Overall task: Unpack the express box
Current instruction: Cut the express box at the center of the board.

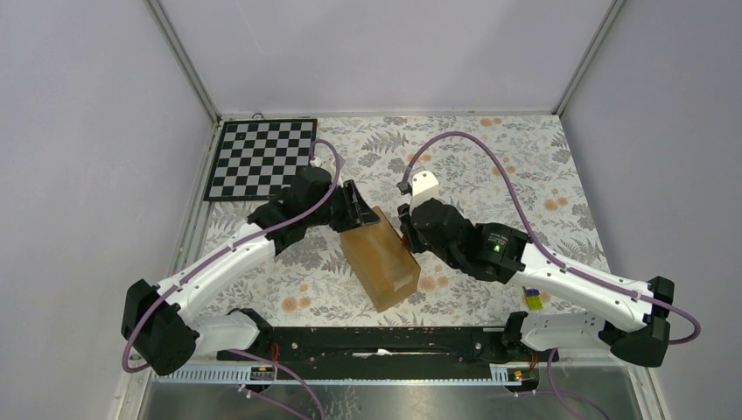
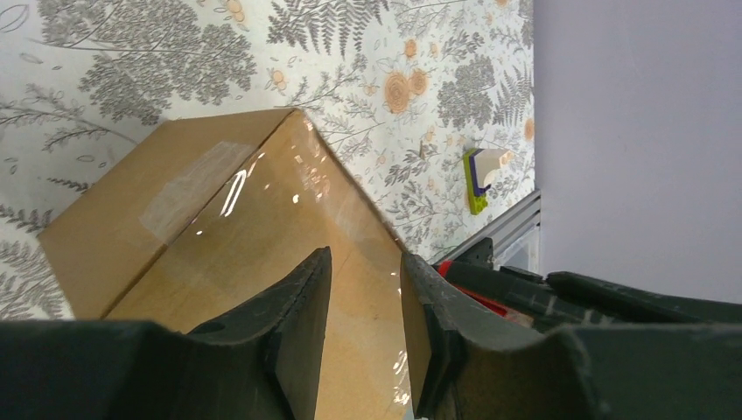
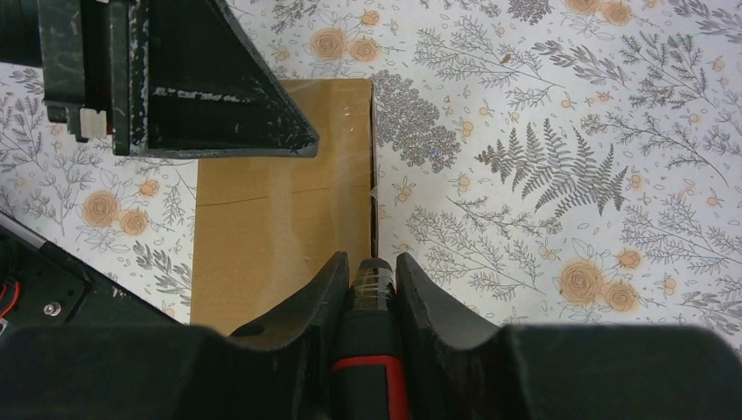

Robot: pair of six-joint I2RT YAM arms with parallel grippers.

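Express box (image 1: 381, 258): laid skewed at mid-table on the floral table (image 1: 525, 175); clear tape seen along its top.
Left gripper (image 2: 365, 265): fingers apart, nothing clamped; held over the box's far end, top face seen through the gap.
Right gripper (image 3: 372, 262): clamped on a red-handled cutter (image 3: 371, 350); tip placed at the box's right top edge.
Box relative to claws: flanked on both sides.
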